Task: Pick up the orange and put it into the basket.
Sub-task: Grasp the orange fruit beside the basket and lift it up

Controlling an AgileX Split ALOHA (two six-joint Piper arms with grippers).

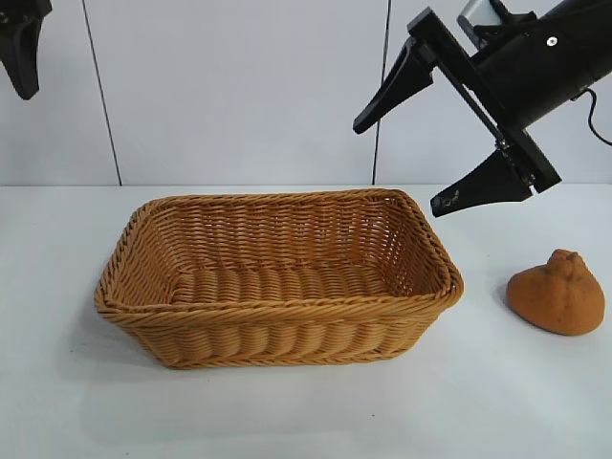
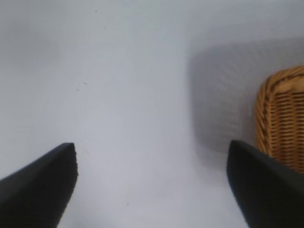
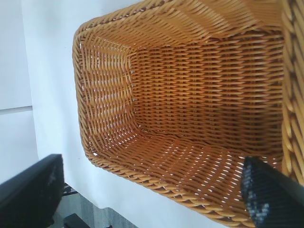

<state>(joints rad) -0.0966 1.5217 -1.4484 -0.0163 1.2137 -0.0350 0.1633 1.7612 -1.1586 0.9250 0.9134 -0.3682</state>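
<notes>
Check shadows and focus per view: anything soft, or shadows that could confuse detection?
Exterior view: even light, sharp; soft shadows on the table under the basket and beside the orange. Left wrist view: the left gripper fingers blurred, a broad grey shadow beside the basket's corner. Right wrist view: the weave is sharp, the right gripper fingers soft; no harsh glare.

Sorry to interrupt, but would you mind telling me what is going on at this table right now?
Nothing is being handled yet. The orange sits on the white table, to the right of the basket and apart from it, and the basket is empty. The right gripper hangs open in the air above the basket's right end, holding nothing. The left gripper, also open and empty, is up at the far left, over bare table beside the basket's corner.
</notes>
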